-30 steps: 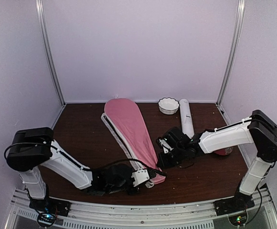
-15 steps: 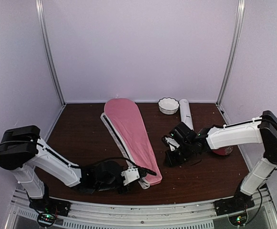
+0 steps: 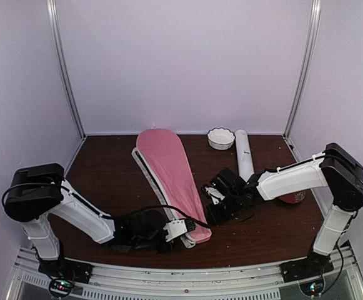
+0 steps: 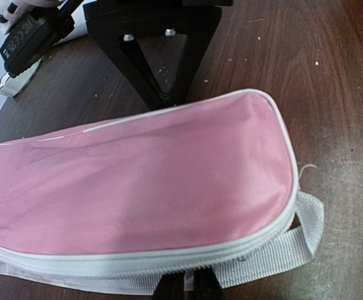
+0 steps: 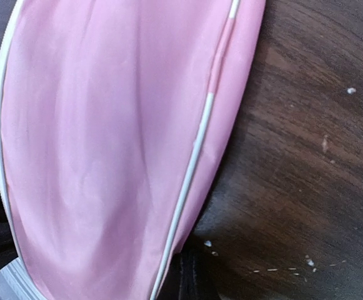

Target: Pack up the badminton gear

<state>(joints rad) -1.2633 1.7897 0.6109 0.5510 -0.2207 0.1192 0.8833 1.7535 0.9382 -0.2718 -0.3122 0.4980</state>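
The long pink racket cover [image 3: 169, 169] lies diagonally on the brown table [image 3: 106, 181], its narrow end nearest me. My left gripper [image 3: 187, 226] is at that near end. In the left wrist view its dark fingers [image 4: 169, 289] stand almost together under the cover's [image 4: 137, 187] white zip edge, pinching the white webbing strap [image 4: 293, 244]. My right gripper [image 3: 210, 212] sits shut at the cover's right edge. The pink fabric [image 5: 106, 156] overlaps its tip [image 5: 190, 281], and I cannot tell whether any fabric is caught. A long white tube [image 3: 243, 153] lies behind the right arm.
A small white scalloped bowl [image 3: 220, 138] stands at the back beside the tube's far end. A red dish [image 3: 293, 199] shows partly behind the right forearm. Metal frame posts [image 3: 65, 69] and pale walls close in the table's back corners.
The right gripper drew away to the right, then came back left to the cover's edge. The left gripper's jaws narrowed at the cover's near end, and the cover's tip shifted slightly.
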